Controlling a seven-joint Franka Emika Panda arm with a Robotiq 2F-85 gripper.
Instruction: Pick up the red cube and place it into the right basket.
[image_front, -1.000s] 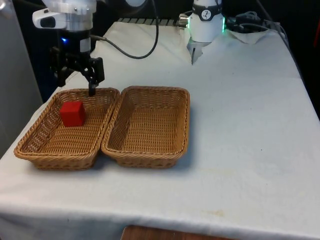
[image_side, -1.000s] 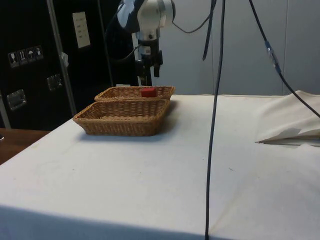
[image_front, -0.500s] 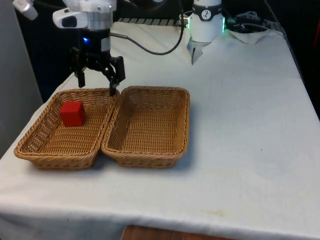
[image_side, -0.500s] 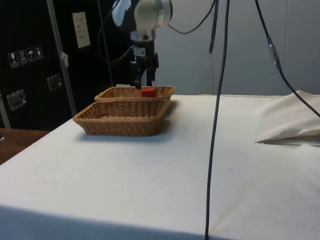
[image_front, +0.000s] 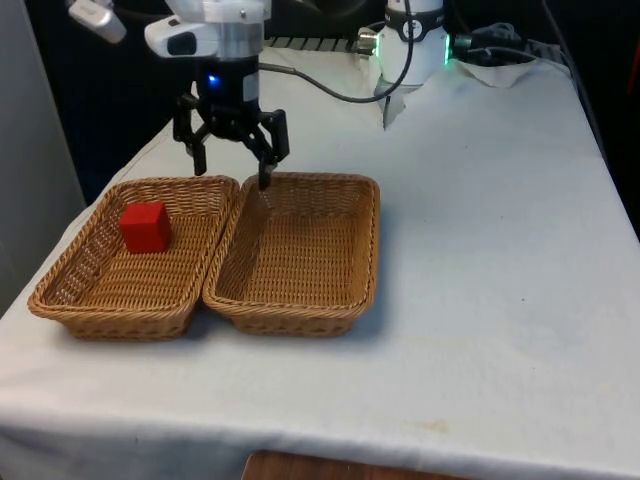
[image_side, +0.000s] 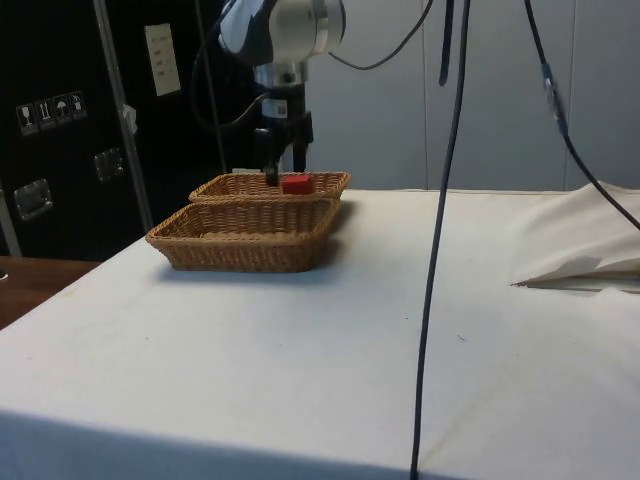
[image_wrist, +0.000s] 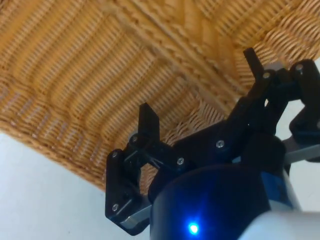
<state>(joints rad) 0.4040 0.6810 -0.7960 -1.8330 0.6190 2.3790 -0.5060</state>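
1. Front view: a white cloth (image_front: 480, 250) covers the table, with black curtains across the top of the frame. Two wicker baskets stand side by side, touching, in the lower left. The red cube (image_front: 146, 226) lies in the basket on the front view's left (image_front: 60, 285). The basket on the front view's right (image_front: 365, 250) holds nothing. The gripper (image_front: 232, 165) hangs in the upper left of the frame, above the far rims where the two baskets meet, its fingers spread and carrying nothing.

2. Side view: dark cabinets fill the left of the frame, a pale wall the right, and a black cable (image_side: 435, 250) drops through the centre. The white cloth runs across the lower half. The red cube (image_side: 296, 184) shows over the rim of the farther basket, left of centre, with the gripper (image_side: 283, 165) just above it.

3. Wrist view: woven wicker (image_wrist: 75, 75) spans the upper frame, white cloth sits at the lower left, and the open fingers (image_wrist: 149, 122) stand over a basket rim.

4. Judgement: the open gripper is moving away from the cube. The next move calls for bringing the spread fingers further to the front view's right, away from the cube.
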